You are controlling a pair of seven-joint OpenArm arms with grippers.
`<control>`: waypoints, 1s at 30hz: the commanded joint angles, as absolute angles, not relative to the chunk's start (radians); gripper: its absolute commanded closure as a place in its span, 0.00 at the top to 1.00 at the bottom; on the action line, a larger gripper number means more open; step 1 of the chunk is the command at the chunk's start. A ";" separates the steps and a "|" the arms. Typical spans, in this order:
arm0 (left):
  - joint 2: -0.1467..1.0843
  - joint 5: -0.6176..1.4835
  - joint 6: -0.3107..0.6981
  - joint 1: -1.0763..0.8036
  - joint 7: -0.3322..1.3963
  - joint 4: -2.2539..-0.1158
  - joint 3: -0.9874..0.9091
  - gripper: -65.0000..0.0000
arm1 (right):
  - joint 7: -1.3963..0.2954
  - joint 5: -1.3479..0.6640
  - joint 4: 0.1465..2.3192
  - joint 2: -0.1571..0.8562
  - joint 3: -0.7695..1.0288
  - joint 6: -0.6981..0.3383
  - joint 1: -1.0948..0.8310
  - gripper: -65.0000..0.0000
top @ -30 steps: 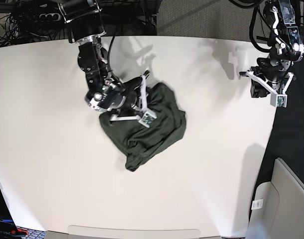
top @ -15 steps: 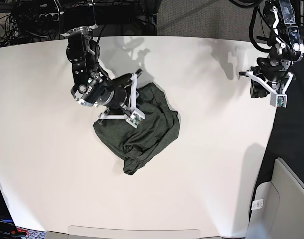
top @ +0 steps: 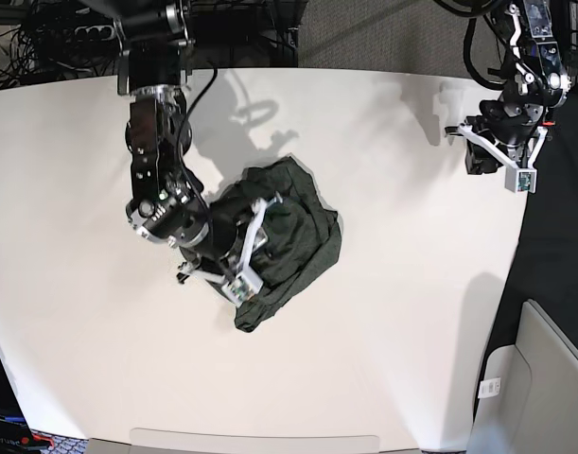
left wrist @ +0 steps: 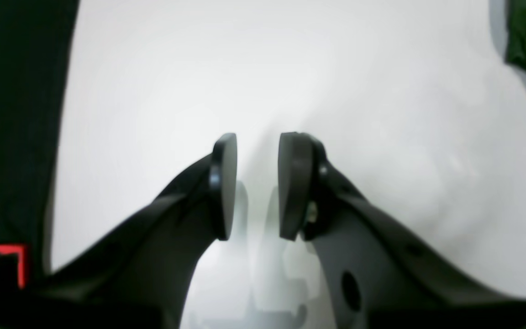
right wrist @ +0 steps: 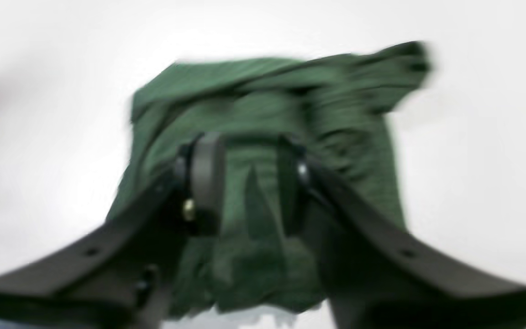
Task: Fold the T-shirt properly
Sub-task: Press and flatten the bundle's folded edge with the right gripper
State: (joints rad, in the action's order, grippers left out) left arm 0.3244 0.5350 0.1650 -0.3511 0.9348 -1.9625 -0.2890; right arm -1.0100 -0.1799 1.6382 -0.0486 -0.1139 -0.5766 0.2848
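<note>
The T-shirt (top: 289, 236) lies bunched at table (top: 411, 312) centre. The right gripper (right wrist: 244, 183) hovers over it, jaws parted, empty. Step: regrasping; next requires locating a hem.

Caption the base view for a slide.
Right claw over the bunched T-shirt; left claw apart near the table's edge.

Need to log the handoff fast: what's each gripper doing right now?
Left gripper: open, empty, above the bare white table.
Right gripper: open over the bunched T-shirt; grip on fabric cannot be told.
</note>
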 commanded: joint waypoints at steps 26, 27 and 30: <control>0.334 0.541 0.166 -0.349 0.920 -1.980 -0.294 0.21 | -0.750 -0.168 1.222 -0.099 -0.094 -0.314 0.489 0.49; 0.334 0.541 0.166 -0.349 0.920 -1.980 -0.294 0.21 | -0.750 -0.168 1.201 -0.105 -0.087 -0.315 0.498 0.49; 0.334 0.541 0.166 -0.349 0.920 -1.980 -0.294 0.21 | -0.750 -0.168 1.121 -0.127 -0.079 -0.315 0.533 0.46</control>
